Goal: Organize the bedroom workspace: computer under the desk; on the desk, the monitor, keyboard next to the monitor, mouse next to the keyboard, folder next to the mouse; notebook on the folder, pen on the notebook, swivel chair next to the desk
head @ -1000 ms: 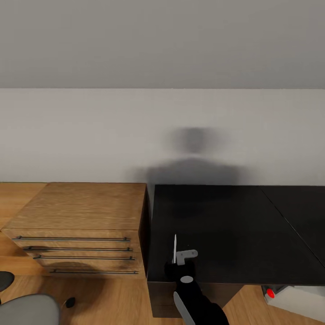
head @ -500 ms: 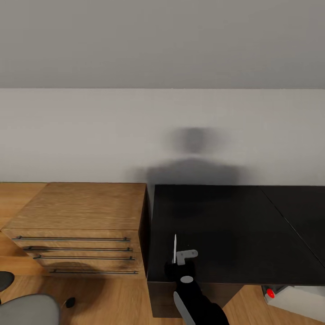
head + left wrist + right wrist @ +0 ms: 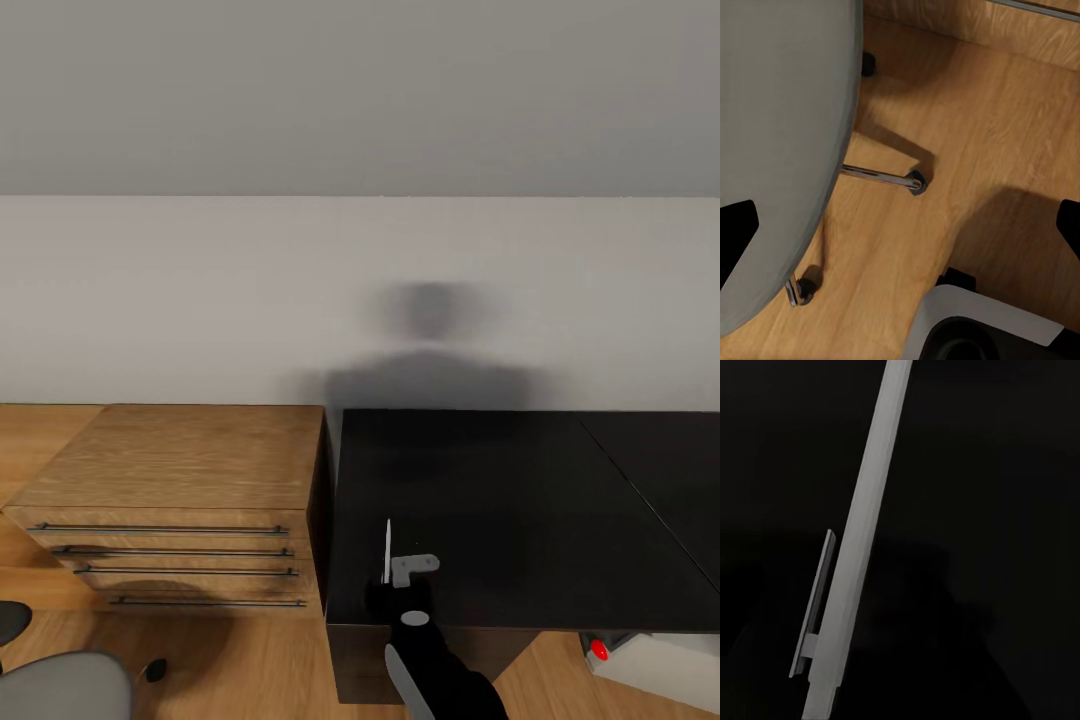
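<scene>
Chest of drawers [image 3: 180, 500] stands left of, not quite touching, the desk [image 3: 520, 510]

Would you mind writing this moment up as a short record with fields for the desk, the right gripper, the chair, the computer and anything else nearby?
desk: glossy black top, against the wall
right gripper: over the desk's near left edge, holding a thin grey pen with a clip
swivel chair: grey seat at lower left, on the wooden floor
computer: light grey box with a red dot, below the desk's right part
chest of drawers: light wood, left of the desk
</scene>
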